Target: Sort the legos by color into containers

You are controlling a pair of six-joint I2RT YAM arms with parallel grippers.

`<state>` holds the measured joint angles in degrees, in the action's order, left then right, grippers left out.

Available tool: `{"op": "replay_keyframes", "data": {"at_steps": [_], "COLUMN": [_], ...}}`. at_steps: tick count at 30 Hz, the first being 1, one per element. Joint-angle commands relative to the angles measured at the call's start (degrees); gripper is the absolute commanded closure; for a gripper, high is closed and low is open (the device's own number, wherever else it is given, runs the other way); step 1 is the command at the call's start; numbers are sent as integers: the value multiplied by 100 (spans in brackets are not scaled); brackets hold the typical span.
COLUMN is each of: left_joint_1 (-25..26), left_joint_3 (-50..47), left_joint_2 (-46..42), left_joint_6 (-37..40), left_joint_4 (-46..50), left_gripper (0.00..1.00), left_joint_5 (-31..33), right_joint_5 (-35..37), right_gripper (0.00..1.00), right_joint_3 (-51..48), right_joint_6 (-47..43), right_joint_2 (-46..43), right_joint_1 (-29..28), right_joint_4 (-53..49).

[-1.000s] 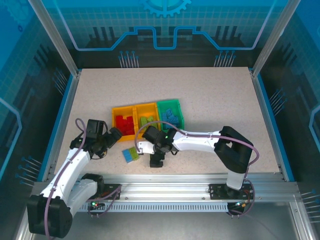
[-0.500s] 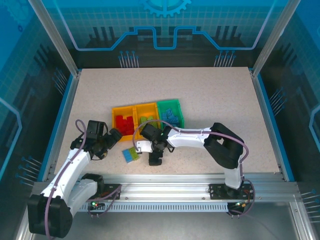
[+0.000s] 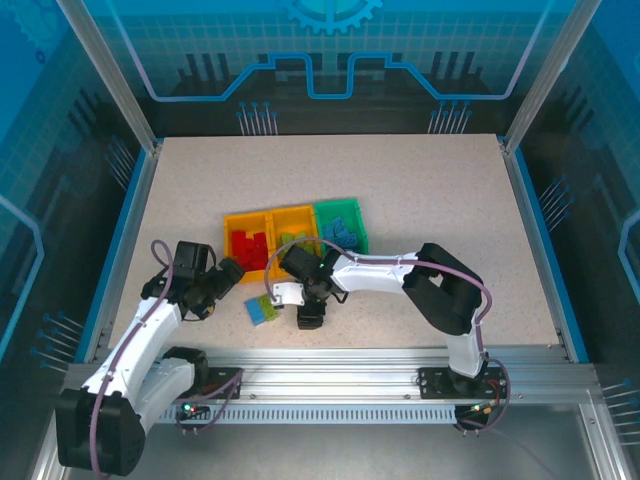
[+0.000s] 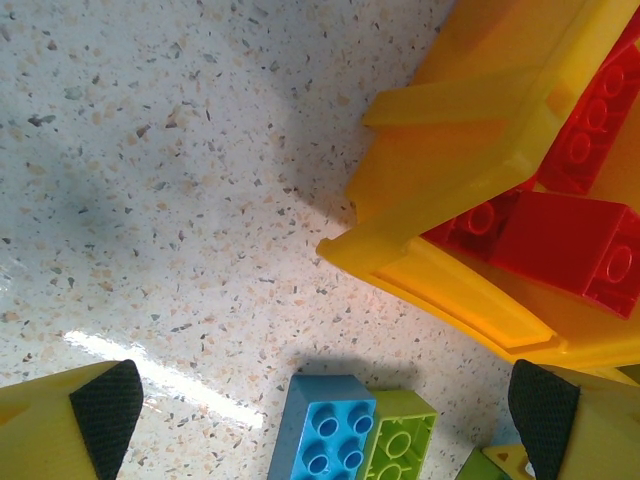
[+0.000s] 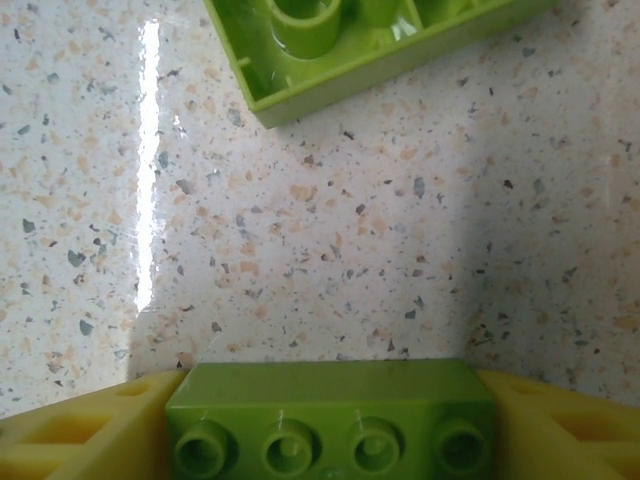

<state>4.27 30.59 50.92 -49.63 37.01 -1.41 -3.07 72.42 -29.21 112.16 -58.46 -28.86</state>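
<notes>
altogether three bins (image 3: 293, 210); one brick (image 5: 330, 420) in right fingers (image 5: 70, 445)

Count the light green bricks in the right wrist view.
2. The held brick sits between the jaws at the bottom edge. The upturned brick lies hollow side up on the table at the top edge, partly cropped. Others may be out of frame.

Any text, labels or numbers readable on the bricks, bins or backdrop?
No text can be read.
Studs of the light green brick in the right gripper and of the blue brick: any embossing is too blurred.
Bins: no label seen.
Back panel: gear graphic and lines, no words.
</notes>
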Motion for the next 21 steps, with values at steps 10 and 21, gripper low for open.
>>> {"op": "replay_keyframes", "data": {"at_steps": [10, 21], "left_joint_1": [-44, 239], "left_joint_3": [13, -92], "left_joint_2": [-168, -682], "left_joint_6": [-21, -221], "left_joint_4": [271, 728], "left_gripper": [1, 1], "left_joint_5": [-122, 26], "right_joint_5": [19, 194], "right_gripper": [35, 37], "right_joint_3": [36, 1307], "right_joint_6": [794, 1516], "right_joint_2": [-691, -472], "right_joint_1": [330, 1036], "right_joint_4": [62, -217]}}
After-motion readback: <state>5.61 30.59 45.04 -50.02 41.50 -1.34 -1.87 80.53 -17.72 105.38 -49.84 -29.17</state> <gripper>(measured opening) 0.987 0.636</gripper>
